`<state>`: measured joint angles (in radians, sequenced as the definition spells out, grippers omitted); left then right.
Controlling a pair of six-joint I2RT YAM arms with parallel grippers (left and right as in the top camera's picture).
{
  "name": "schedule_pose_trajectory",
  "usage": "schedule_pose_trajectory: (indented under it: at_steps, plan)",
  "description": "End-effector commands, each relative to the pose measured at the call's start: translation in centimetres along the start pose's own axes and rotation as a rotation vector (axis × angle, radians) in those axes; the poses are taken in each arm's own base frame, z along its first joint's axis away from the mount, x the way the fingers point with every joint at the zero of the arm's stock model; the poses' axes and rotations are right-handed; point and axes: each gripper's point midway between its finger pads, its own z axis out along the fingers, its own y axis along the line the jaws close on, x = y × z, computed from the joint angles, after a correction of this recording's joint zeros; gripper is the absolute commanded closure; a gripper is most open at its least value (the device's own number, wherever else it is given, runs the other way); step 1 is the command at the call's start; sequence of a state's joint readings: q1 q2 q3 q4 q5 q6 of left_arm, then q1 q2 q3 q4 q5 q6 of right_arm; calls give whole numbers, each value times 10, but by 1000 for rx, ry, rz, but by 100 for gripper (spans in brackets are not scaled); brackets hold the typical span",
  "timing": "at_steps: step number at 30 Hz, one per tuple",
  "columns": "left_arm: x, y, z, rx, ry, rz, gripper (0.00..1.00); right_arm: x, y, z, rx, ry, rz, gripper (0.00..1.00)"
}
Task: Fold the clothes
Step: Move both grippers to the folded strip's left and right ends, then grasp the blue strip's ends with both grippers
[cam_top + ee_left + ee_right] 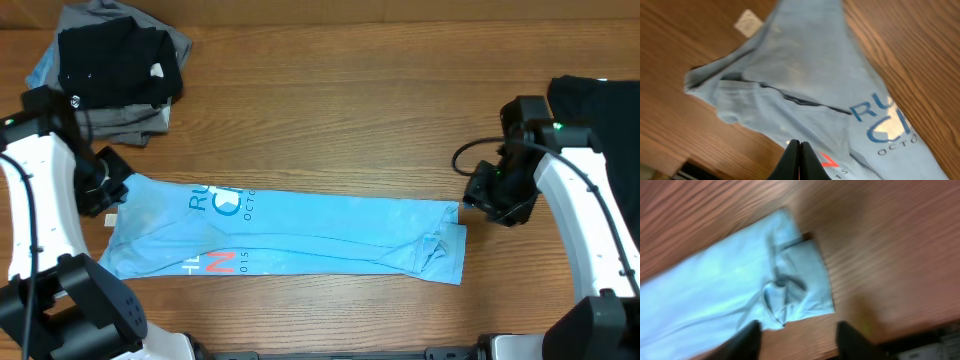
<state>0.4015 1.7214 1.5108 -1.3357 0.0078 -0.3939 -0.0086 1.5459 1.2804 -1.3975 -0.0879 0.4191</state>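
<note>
The light blue T-shirt (290, 235) lies on the table folded into a long strip running left to right, with blue lettering and a red-orange mark showing. My left gripper (112, 192) is at the strip's left end; in the left wrist view its fingers (799, 150) are shut together above the shirt (810, 75), holding nothing I can see. My right gripper (488, 196) is just off the strip's right end. In the right wrist view its fingers (797, 335) are open over bare wood beside the shirt's crumpled end (790, 287).
A stack of a black shirt (115, 60) on grey garments (150, 115) sits at the back left. Another dark garment (600, 110) lies at the right edge. A small white tag (749, 22) lies on the wood near the shirt's left end.
</note>
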Motion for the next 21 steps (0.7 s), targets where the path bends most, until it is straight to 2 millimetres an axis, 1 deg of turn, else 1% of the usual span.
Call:
schedule_pose_trajectory:
  at_steps: [1,4,5,7,10,13,15,18,21]
  plan:
    - [19,-32,2,36,18,118,96,20,26,17,-102,63,-114,79]
    - [45,-55,14,46,73,204,96,33,46,35,-171,92,-165,88]
    - [53,-60,18,44,86,229,96,37,49,42,-178,99,-182,89]
    - [73,-70,31,28,118,296,96,43,52,55,-175,101,-202,89]
    - [98,-82,47,22,152,373,96,48,50,69,-170,109,-193,89]
    - [124,-94,66,33,184,447,96,54,47,79,-174,130,-180,89]
    - [138,-101,76,46,197,474,96,61,48,84,-195,160,-177,89]
    - [152,-107,89,63,203,512,96,72,49,93,-235,198,-175,90]
    - [156,-106,96,62,204,520,94,75,50,107,-258,194,-185,90]
